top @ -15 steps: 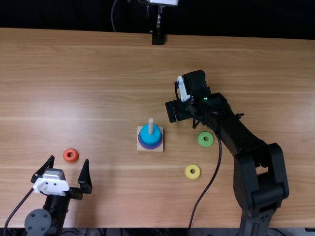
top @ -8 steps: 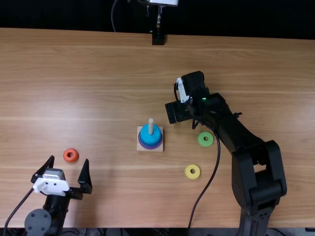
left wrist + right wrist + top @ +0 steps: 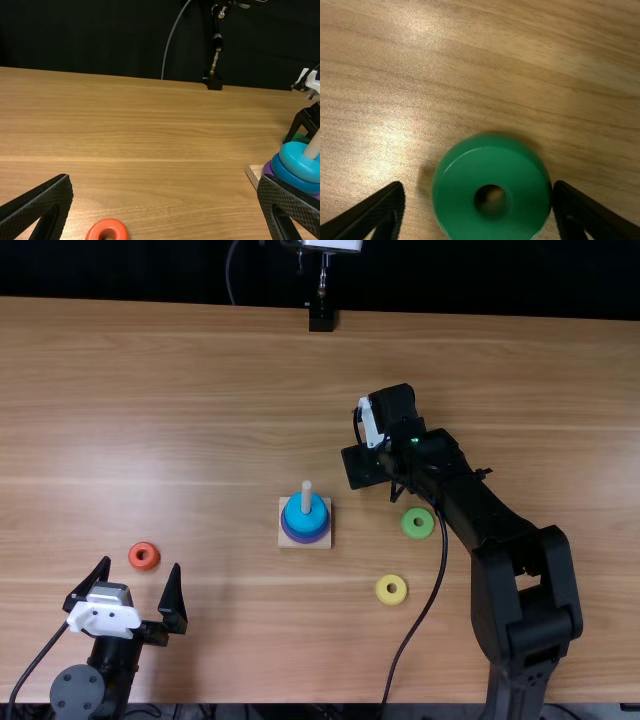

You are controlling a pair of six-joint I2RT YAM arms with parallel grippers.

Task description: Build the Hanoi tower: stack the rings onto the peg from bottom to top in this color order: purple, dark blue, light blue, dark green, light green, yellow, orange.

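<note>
Ring (image 3: 462,197), dark green, between the fingers of the right hand (image 3: 366,468), hand spread

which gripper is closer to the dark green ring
Right. The dark green ring shows between the open fingers of the right gripper, while the left gripper is well away on the other side of the peg, by the orange ring.

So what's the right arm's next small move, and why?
Probably close the right gripper on the dark green ring: its jaws stand either side, with a gap at one, and the light blue ring, dark green's predecessor, is topmost on the peg.
</note>
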